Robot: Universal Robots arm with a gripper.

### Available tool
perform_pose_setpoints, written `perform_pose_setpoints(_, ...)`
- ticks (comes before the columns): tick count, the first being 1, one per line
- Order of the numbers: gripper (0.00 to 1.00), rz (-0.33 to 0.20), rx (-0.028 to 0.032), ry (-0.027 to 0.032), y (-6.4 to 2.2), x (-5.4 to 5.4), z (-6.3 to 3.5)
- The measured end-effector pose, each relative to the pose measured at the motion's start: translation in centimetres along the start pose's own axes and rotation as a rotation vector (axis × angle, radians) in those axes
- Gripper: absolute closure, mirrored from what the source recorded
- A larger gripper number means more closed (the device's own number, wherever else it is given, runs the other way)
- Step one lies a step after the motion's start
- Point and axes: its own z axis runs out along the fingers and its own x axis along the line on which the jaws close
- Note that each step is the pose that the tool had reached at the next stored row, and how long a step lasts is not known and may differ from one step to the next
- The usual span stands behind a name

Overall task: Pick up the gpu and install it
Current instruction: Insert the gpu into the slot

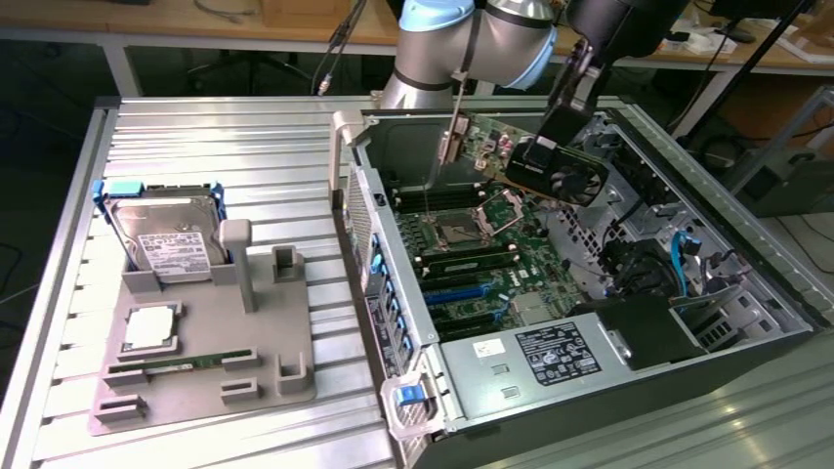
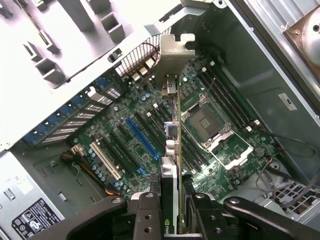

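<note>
On the exterior view's left, the ribbed metal table carries a grey parts holder. In it a hard drive stands propped in its cradle, with a square processor and a narrow green memory stick lying below it. To the right of the holder the computer case lies open on its side, its green motherboard exposed and the labelled power supply at its near end. Over the far part of that board is my gripper, clamped on the gpu. The card hangs tilted in the air, its round black fan facing the exterior camera. In my wrist view the card is edge-on between my two dark fingers, which press on its opposite faces. Its silver bracket points toward the case wall with the vent grille. The long blue slot and the processor socket lie on either side beneath it, and the card touches neither. Farthest right in the exterior view, blue cables curl inside the case.
</note>
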Motion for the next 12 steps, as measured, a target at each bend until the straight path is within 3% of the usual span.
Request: perform_pose_setpoints(12,0.73,-0.048,-0.0011,0.0032,0.00,0.00,0.00)
